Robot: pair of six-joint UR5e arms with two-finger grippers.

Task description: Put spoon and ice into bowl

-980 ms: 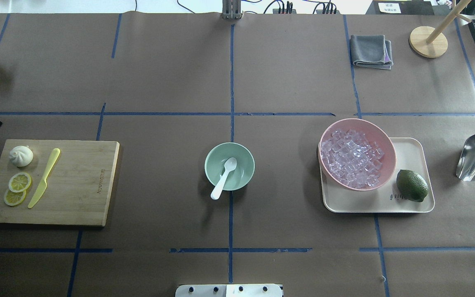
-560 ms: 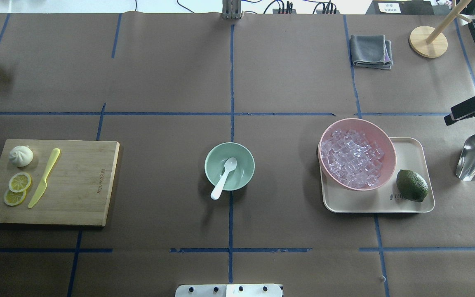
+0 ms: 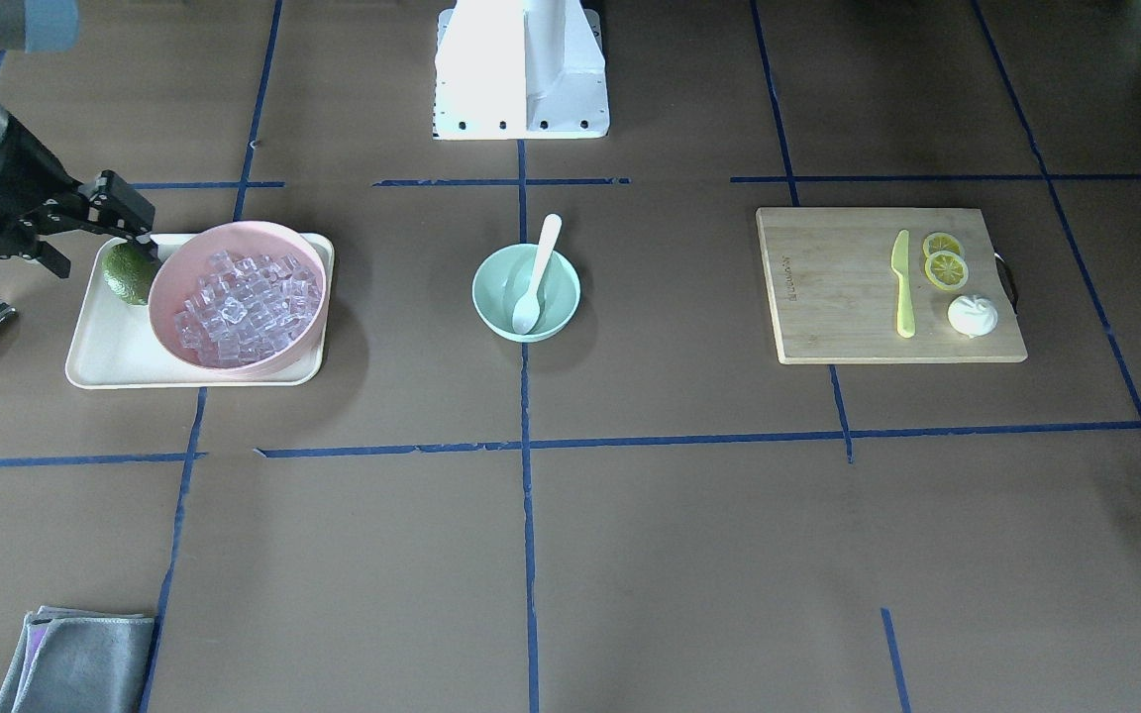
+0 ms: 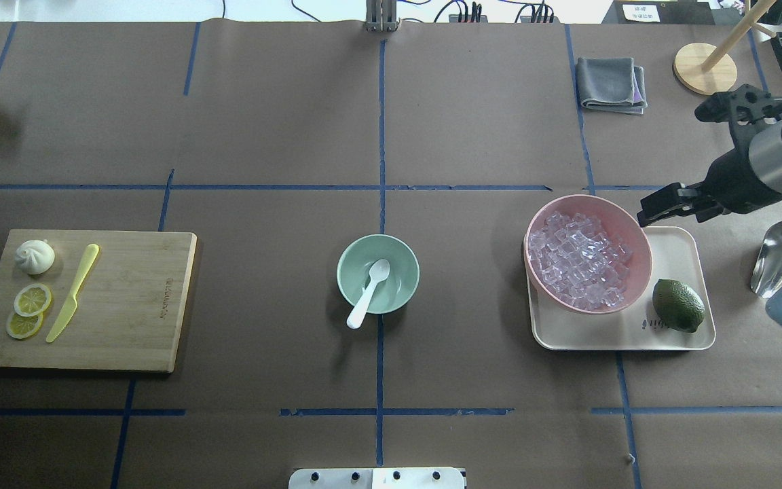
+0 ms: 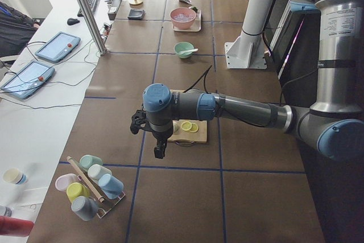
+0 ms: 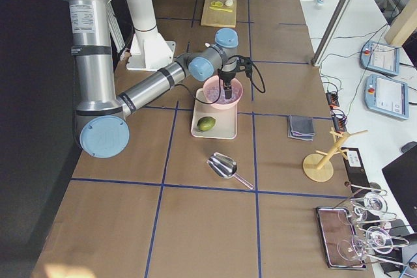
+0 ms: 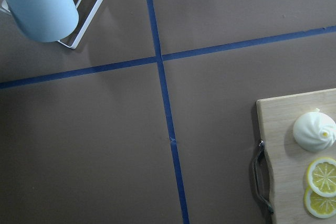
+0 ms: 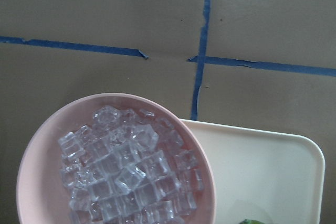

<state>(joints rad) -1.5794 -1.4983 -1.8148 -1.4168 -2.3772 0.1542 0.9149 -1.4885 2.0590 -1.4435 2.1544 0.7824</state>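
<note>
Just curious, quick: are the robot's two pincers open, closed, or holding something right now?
left pincer: cannot tell, it shows only in a side view.
right pincer: open, holding nothing.

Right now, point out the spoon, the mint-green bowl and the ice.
spoon (image 4: 368,293): overhead exterior view, middle of its handle.
mint-green bowl (image 4: 354,263): overhead exterior view, bare inner wall left of the spoon.
ice (image 4: 578,261): overhead exterior view, centre of the pile in the pink bowl (image 4: 611,209).
</note>
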